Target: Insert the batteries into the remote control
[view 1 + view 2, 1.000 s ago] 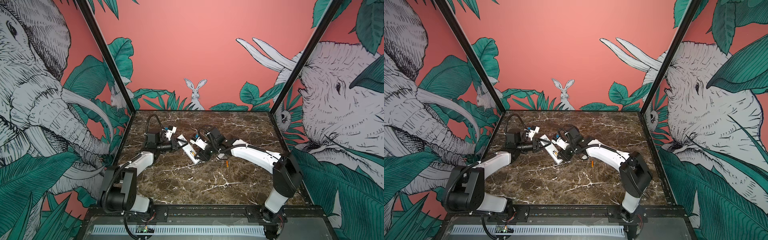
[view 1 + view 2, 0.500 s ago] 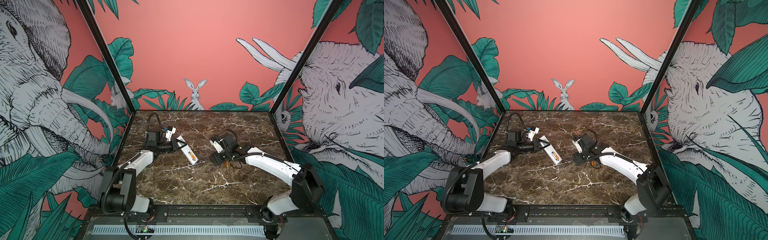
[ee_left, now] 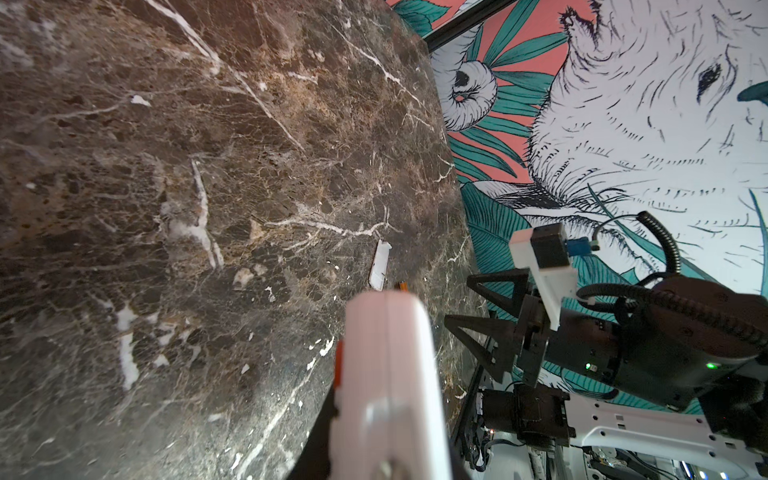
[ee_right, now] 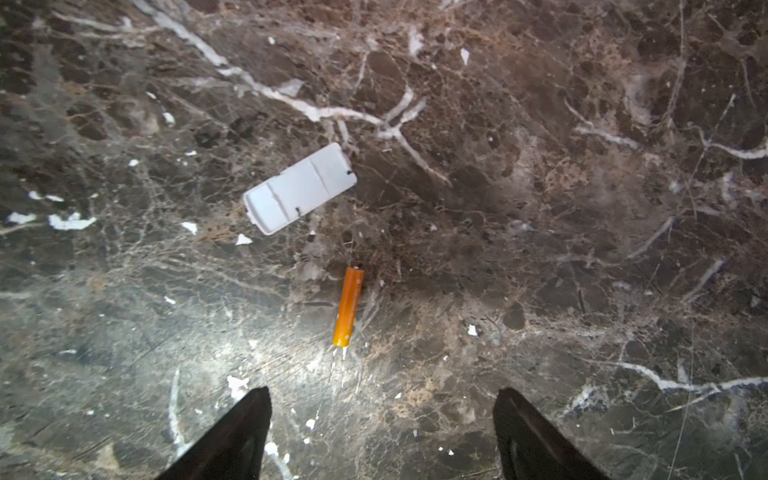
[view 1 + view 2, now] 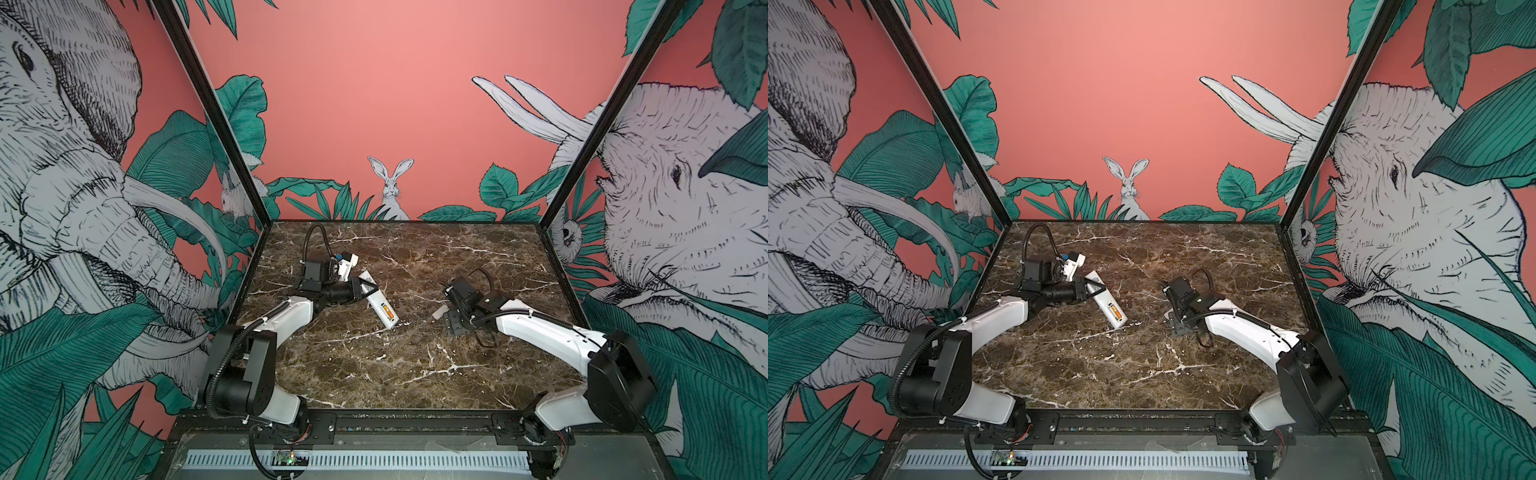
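While the left gripper [image 5: 366, 286] clamps the far end of the remote control [image 5: 380, 305], the remote runs diagonally over the marble table [image 5: 374, 374], left of centre, with its back facing up. Its battery bay is uncovered, and one orange battery [image 5: 387, 311] appears to sit inside. The top views are too coarse to read the rest of the bay.

The right gripper [image 4: 381, 390] hovers over the right half of the table, fingers spread wide with nothing between them. Under its wrist camera a second battery [image 4: 349, 307] lies loose on the marble, clear of both fingers. A white cover [image 4: 300, 189] lies flat just beside that battery, not touching it. In the left wrist view, cover and loose battery show right at the remote's end.
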### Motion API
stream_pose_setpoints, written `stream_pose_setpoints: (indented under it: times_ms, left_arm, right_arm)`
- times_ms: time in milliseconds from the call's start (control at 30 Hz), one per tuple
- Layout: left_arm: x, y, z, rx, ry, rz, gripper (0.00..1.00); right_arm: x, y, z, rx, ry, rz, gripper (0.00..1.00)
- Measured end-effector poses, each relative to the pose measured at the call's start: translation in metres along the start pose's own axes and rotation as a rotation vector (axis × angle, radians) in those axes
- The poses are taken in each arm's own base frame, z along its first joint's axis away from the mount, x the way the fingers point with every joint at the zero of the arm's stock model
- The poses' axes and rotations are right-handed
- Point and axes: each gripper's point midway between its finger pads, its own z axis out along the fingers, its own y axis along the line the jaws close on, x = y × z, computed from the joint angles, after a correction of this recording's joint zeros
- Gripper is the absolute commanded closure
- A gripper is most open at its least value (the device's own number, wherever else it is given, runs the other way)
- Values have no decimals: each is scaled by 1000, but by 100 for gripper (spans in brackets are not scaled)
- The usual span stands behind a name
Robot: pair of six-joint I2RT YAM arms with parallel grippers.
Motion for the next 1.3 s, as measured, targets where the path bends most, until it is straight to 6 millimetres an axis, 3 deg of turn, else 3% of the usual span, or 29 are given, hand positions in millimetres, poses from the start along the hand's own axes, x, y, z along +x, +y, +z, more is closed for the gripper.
stream_pose_setpoints:
  times_ms: [600,733,967,1300]
  left_arm:
    - [-2,-2,2,6,1,8,97]
    - [-5,-4,2,12,-4,18,97]
    - [-4,-5,3,13,-2,21,97]
    - [-3,-5,3,17,1,23,97]
  right_arm:
    - [21,6,46,2,126,11,36]
    - [23,11,58,-4,147,6,45]
    - [1,16,68,-27,100,30,64]
    - [-10,19,73,-40,70,37,78]
